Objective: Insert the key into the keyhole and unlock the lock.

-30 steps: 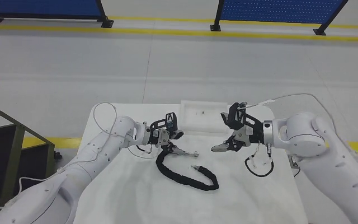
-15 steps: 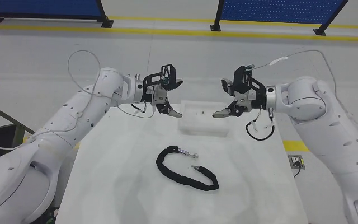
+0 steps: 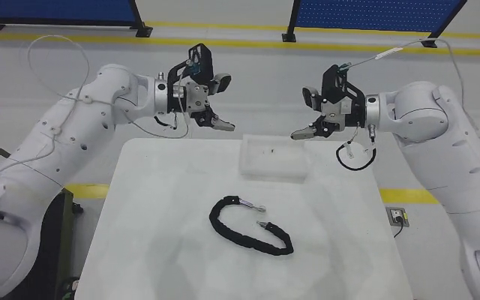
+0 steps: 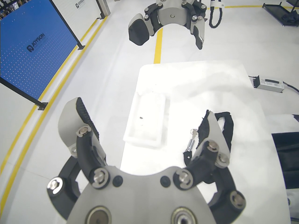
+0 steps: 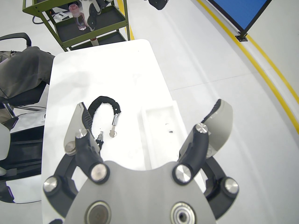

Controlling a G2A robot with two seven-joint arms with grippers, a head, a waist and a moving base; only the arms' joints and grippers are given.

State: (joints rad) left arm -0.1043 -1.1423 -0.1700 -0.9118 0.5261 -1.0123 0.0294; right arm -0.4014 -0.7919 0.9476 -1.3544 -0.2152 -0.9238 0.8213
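Note:
A black cable lock [image 3: 247, 234] lies curled in the middle of the white table [image 3: 150, 225]. Its metal cylinder end [image 5: 115, 120] points at a small silver key [image 5: 112, 133]; I cannot tell whether the key is in the keyhole. The lock's other end [image 5: 100, 138] lies just beside it. The key [image 4: 193, 132] and cylinder [image 4: 191, 144] also show past one finger in the left wrist view. My left gripper [image 3: 217, 122] hangs open and empty above the table's far left edge. My right gripper [image 3: 304, 133] hangs open and empty above the far right, facing it.
A shallow white tray [image 3: 274, 174] sits at the table's far edge between the two grippers, with a few dark specks in it. A green cart [image 5: 70, 12] with a bottle stands beyond the left end of the table. A power box [image 4: 271, 85] lies on the floor.
Both arms have risen and drawn back toward the table's far edge, spreading apart. The lock and key lie where they were.

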